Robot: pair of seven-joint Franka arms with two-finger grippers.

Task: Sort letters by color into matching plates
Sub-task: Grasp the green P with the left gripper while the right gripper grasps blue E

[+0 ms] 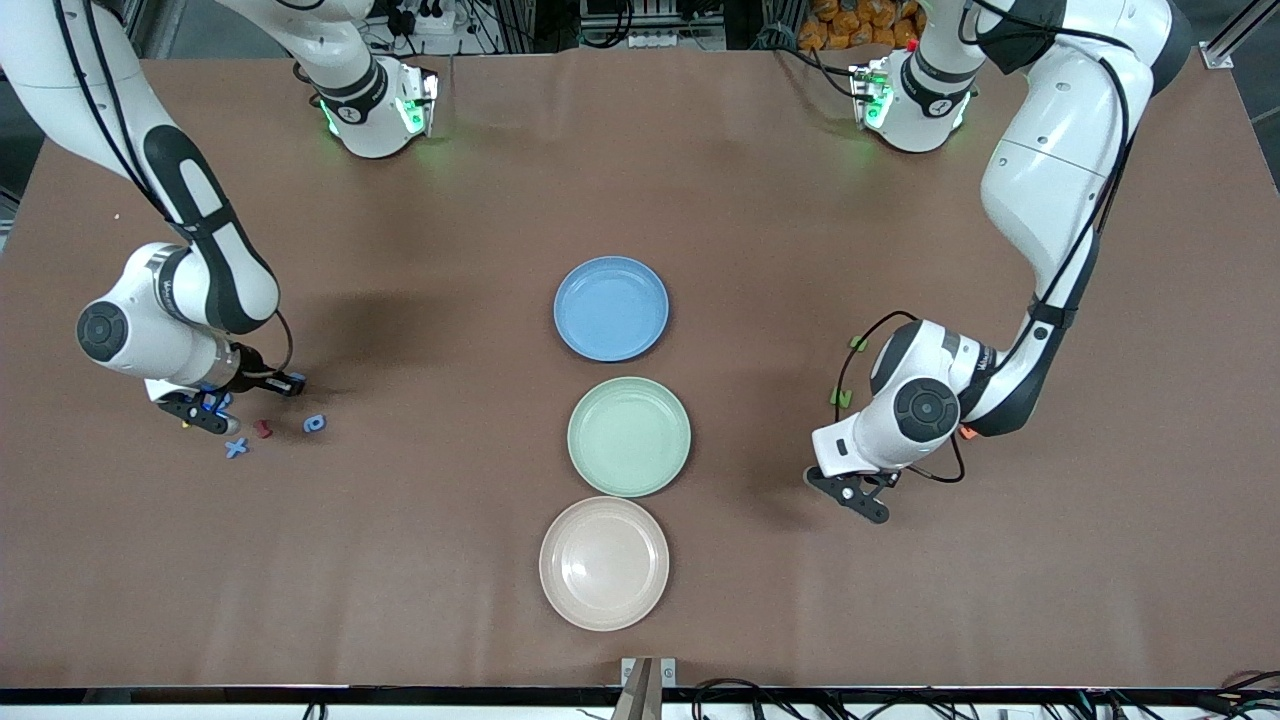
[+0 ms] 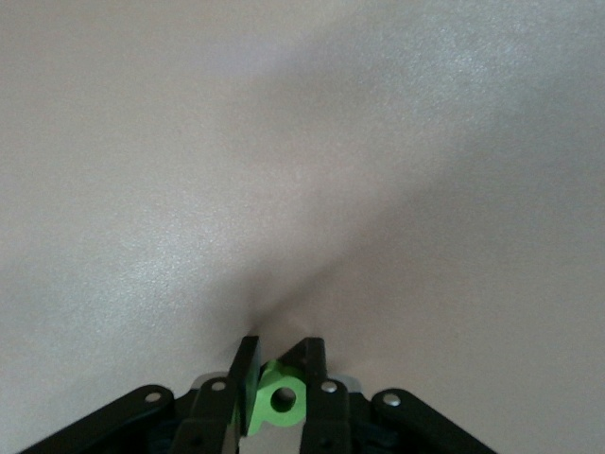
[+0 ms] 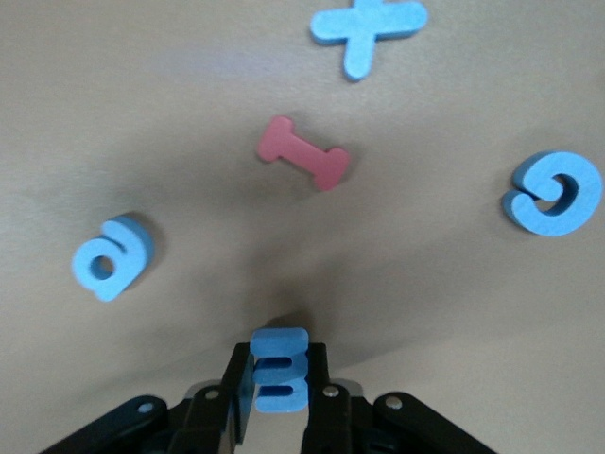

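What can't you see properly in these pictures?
- Front view: the right claw covers some letters under it, so their count and shapes are unclear.
- Front view: the left claw hides what it holds; only the left wrist view shows the green letter.
- Front view: the orange letter peeks from under the left arm, shape hidden.
- Right wrist view: the held blue letter is partly covered by the fingers.

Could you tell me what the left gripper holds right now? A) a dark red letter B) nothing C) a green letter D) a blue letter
C: in the left wrist view, the left gripper has its fingers closed on a green letter.
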